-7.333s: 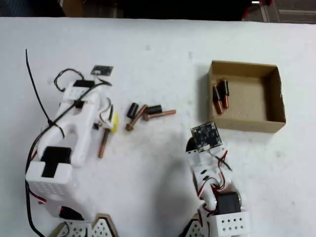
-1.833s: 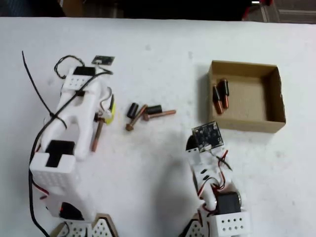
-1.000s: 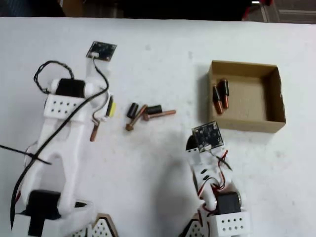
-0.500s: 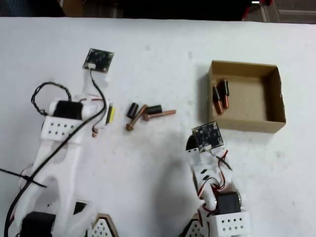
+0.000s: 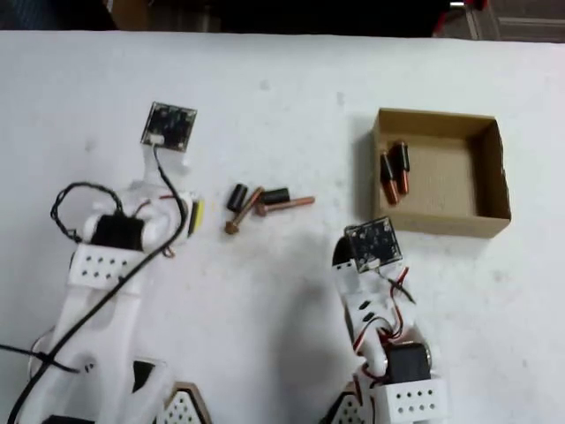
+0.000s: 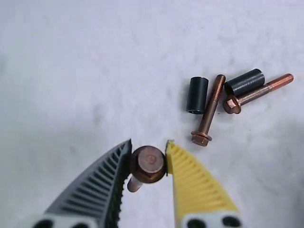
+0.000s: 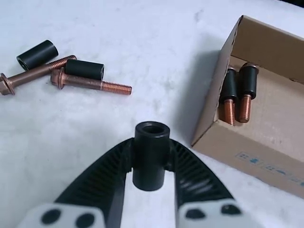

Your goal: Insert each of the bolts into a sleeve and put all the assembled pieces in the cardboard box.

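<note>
My left gripper (image 6: 148,151) is shut on a copper bolt (image 6: 147,163), seen head-on between its grey and yellow fingers (image 6: 192,183). In the high view the left gripper (image 5: 181,231) hangs left of the loose parts, with the bolt's tip (image 5: 168,253) peeking out. My right gripper (image 7: 150,156) is shut on an upright black sleeve (image 7: 150,154), bore upward, near the cardboard box (image 7: 247,142). On the table lie two loose bolts (image 5: 243,212) (image 5: 290,204) and two black sleeves (image 5: 237,196) (image 5: 275,195). Two assembled pieces (image 5: 394,172) lie in the cardboard box (image 5: 441,223).
The loose bolts (image 6: 207,114) and sleeves (image 6: 196,95) form a small cluster between the two arms. The left arm's cables (image 5: 75,208) loop over the table's left side. White table surface stretches beyond the box and behind the cluster.
The left arm has kept the bolt at about the same spot beside the loose parts, its wrist tipping so the bolt now points end-on. The right arm has kept still with its sleeve.
</note>
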